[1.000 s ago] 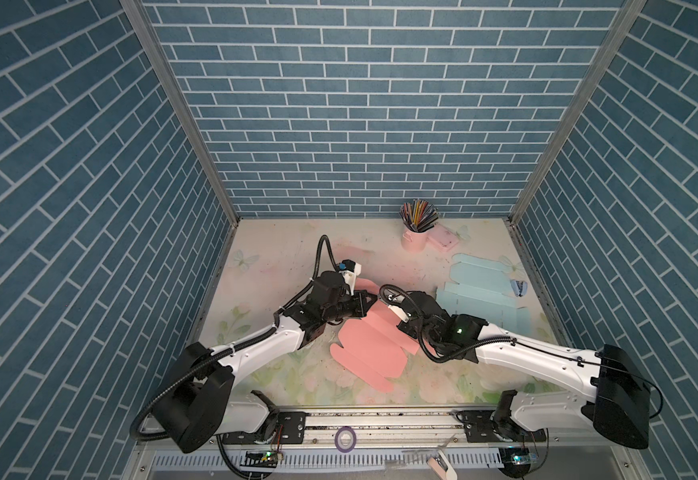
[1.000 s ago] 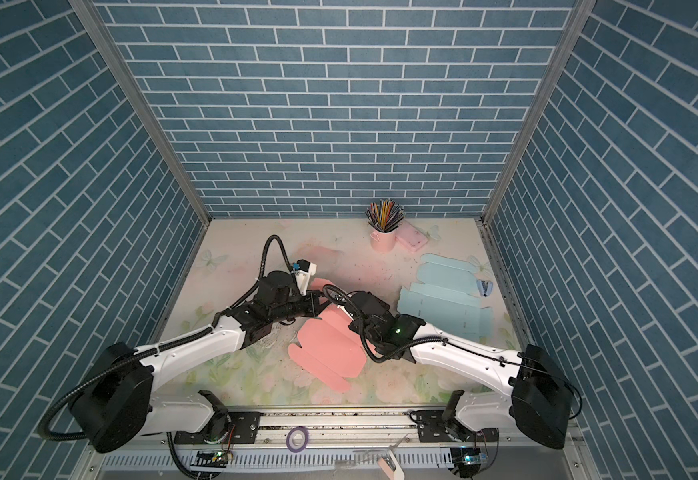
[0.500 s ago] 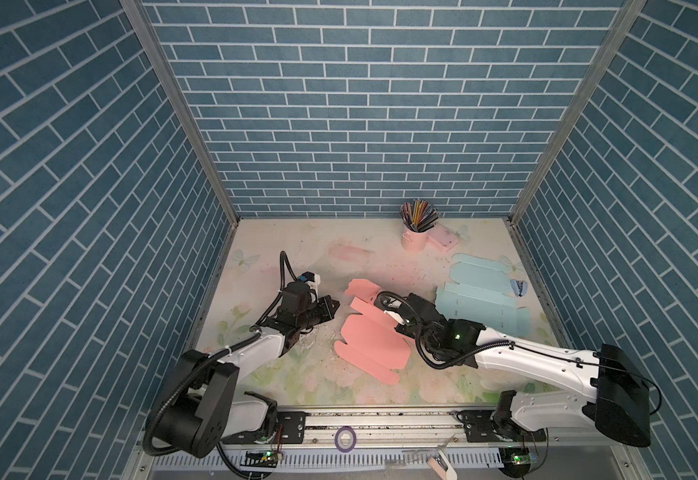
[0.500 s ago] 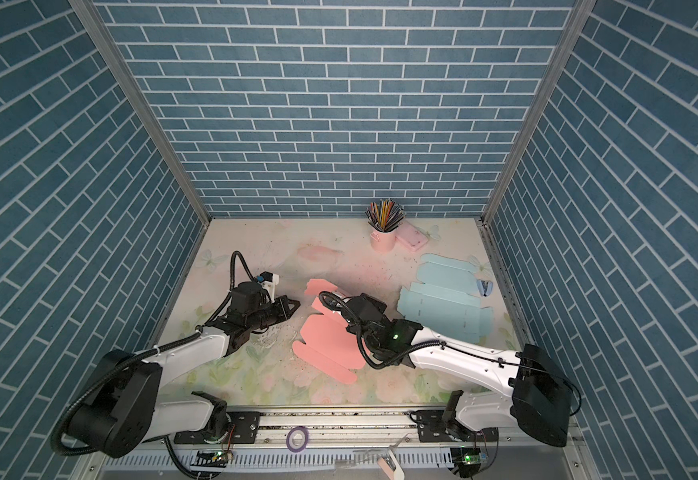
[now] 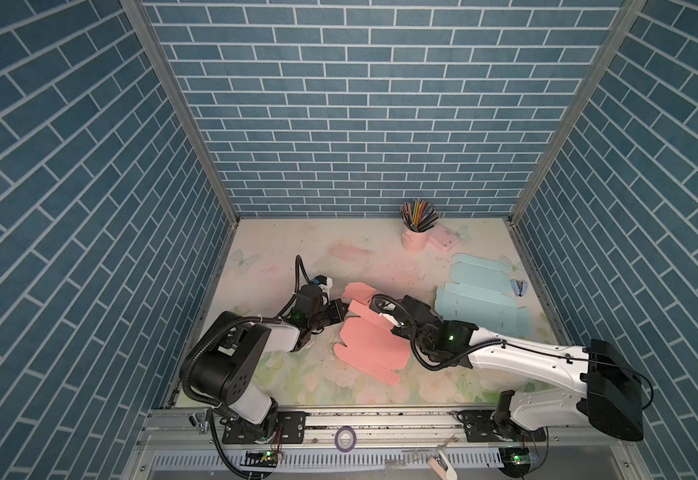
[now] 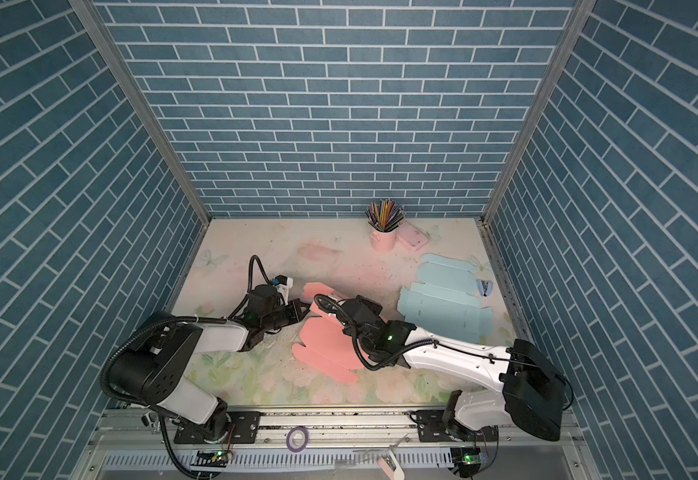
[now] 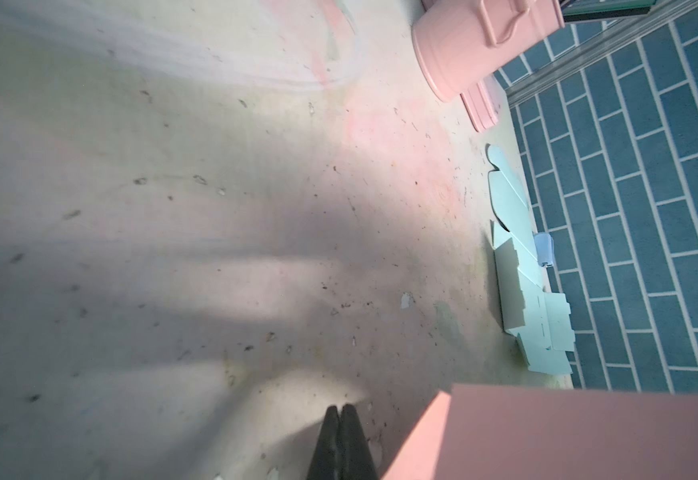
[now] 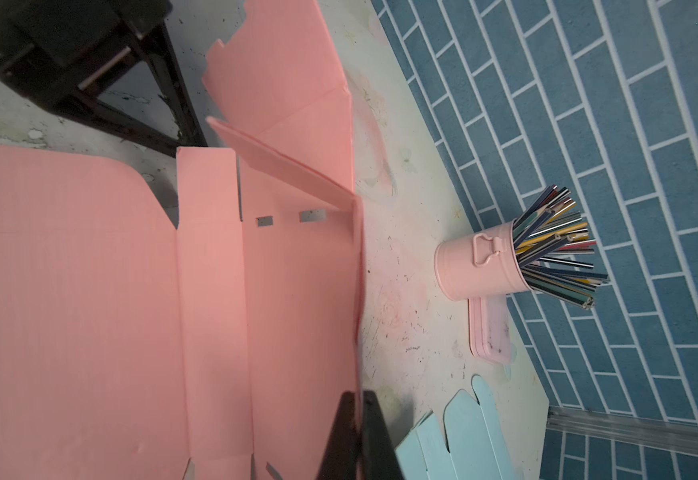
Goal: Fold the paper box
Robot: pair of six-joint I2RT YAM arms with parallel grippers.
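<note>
The right gripper [image 8: 357, 436] has its jaws pressed together on the thin edge of the pink paper box [image 5: 370, 347], apparently pinching the long far panel [image 5: 363, 313] and holding it lifted off the table [image 5: 297, 257]. The left gripper [image 7: 341, 436] is closed on nothing, its tips just left of the box's far-left end flap [image 5: 357, 291]. The rest of the box lies flat in the middle of the table, slightly toward the near side, well apart from the blue blanks [image 5: 480, 299] on the right. To do this fold well, swing the pinched panel about its crease rather than pulling. Use the left tips to nudge the end flap inward, and keep the base flat so the sheet neither drags nor tears at the slots.
</note>
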